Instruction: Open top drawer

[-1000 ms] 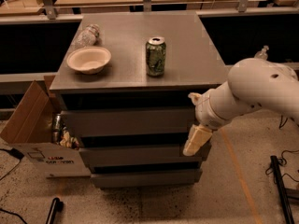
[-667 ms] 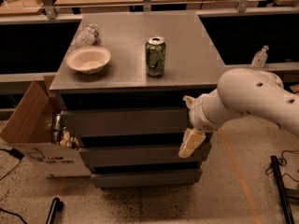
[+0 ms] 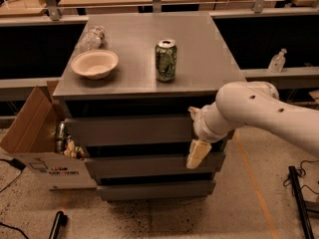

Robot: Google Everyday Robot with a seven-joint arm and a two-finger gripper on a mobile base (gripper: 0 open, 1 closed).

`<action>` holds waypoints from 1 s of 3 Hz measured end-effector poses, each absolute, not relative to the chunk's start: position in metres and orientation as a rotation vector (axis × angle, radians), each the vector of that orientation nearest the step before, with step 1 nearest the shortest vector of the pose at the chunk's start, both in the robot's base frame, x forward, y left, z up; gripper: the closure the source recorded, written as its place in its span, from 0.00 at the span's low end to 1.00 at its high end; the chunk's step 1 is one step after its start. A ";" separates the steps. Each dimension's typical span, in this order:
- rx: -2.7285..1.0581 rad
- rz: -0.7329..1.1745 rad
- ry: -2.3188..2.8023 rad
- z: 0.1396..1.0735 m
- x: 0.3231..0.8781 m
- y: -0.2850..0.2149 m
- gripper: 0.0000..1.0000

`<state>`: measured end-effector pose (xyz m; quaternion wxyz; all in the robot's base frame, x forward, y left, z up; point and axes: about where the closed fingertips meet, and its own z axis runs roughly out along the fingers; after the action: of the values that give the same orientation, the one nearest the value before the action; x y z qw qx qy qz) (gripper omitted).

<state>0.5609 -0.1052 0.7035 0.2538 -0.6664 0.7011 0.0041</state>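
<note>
The top drawer (image 3: 129, 131) is a wide grey flat front just under the cabinet's top (image 3: 139, 83), with two shorter grey drawer fronts below it. Its front sits about flush with the cabinet, and no interior shows. My gripper (image 3: 198, 154) hangs from the white arm (image 3: 259, 113) at the right end of the drawer fronts. Its cream tip points down, over the gap between the top drawer and the second drawer (image 3: 149, 166). The arm covers the right end of the top drawer.
On the cabinet top stand a green can (image 3: 165, 59), a cream bowl (image 3: 94, 63) and a crumpled plastic bottle (image 3: 90, 38). An open cardboard box (image 3: 35, 133) with items sits left of the cabinet. A clear bottle (image 3: 277, 60) is on the right ledge. A black stand (image 3: 299, 198) is on the right floor.
My arm has swung left toward the cabinet, bringing the gripper a little further left along the right end of the drawer fronts. The drawers have not moved.
</note>
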 end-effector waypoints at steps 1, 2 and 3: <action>-1.872 -0.047 1.900 0.694 0.578 -0.105 0.00; -1.911 -0.087 1.909 0.687 0.597 -0.110 0.00; -1.934 -0.098 1.932 0.681 0.612 -0.115 0.15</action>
<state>0.6122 -0.1150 0.6806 0.2016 -0.6924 0.6919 -0.0349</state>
